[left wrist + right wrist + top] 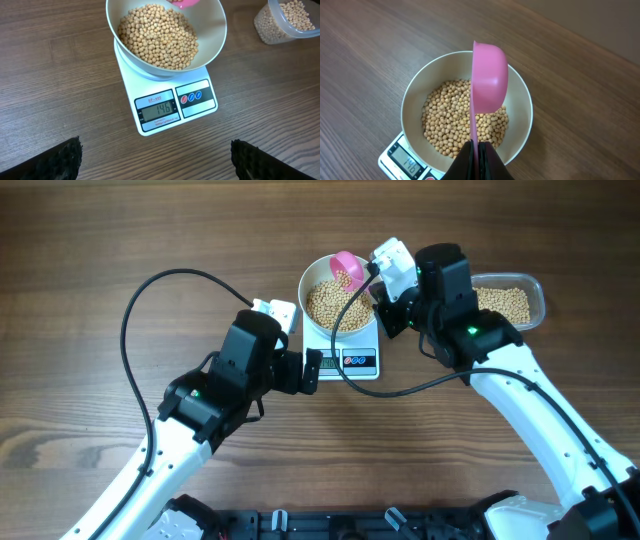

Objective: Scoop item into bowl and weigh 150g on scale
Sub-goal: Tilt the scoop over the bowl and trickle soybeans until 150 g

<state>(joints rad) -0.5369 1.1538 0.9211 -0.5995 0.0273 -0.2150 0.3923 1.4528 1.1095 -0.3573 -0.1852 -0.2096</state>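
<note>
Right pincer [477, 152]: clenched on pink scoop [489, 75], tipped sideways just ahead, above bowl [412, 100] of beans [450, 120].
Left pincer [157, 160]: released; scale [129, 75] ahead, display 146.

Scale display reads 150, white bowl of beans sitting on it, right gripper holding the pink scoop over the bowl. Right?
Wrong on the reading: the scale display shows 146, not 150, as the left wrist view shows. The rest stands: the white bowl of beans sits on it and the right gripper holds the pink scoop over the bowl.
</note>
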